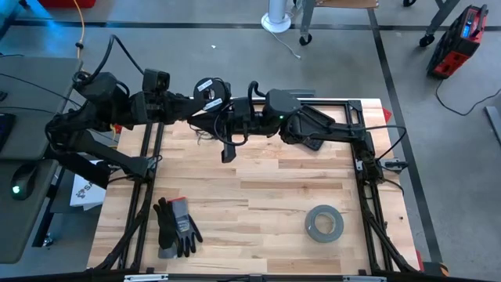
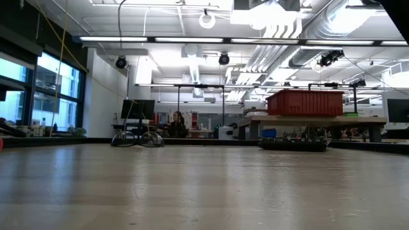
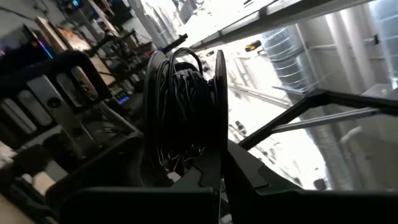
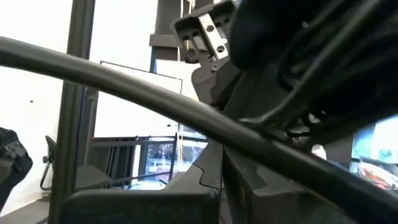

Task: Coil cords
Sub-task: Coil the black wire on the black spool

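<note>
Cord looks largely wound on its spool, raised at the table's far edge in the left gripper's closed fingers; right gripper closed, empty alongside. Tail unclear.

No legible text, but two white labels show in the high view

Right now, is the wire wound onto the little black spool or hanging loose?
Mostly wound. The left wrist view shows the spool packed with dark wire between its rims, in front of the shut left pincer. A loose tail: cannot tell.
</note>
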Controlling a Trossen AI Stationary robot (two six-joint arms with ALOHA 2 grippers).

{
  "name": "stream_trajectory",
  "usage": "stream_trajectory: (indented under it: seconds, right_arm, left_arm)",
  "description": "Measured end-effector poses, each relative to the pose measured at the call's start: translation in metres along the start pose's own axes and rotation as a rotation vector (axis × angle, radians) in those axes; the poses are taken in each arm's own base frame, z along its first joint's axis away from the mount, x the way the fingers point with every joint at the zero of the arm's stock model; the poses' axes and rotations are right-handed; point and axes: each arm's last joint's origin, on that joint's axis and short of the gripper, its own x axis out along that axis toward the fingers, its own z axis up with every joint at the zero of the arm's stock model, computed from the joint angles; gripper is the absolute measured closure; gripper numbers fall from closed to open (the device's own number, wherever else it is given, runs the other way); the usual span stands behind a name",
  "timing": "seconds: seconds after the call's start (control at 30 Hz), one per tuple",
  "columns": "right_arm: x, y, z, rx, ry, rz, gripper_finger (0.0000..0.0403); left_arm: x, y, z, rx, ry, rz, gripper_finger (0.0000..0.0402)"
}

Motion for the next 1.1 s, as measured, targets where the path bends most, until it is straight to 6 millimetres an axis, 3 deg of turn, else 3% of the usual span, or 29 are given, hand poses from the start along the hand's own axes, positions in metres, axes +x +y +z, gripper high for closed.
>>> stream_trajectory:
  seconds: [0.47,0.67,1.1]
  right_arm:
    - [0.0,-0.011,0.001,-0.046,-0.036,-0.071,0.0403]
    - [-0.001,-0.015,0.003,-0.039,-0.059,-0.077,0.0403]
    - [-0.001,-0.013,0.006,-0.026,-0.098,-0.002,0.0403]
  left_arm:
    - [-0.006,-0.009,0.003,-0.148,0.03,-0.097,0.0401]
    - [-0.015,-0.013,0.008,-0.129,0.006,-0.102,0.0401]
    - [-0.013,-0.009,0.006,-0.05,-0.024,-0.035,0.0401]
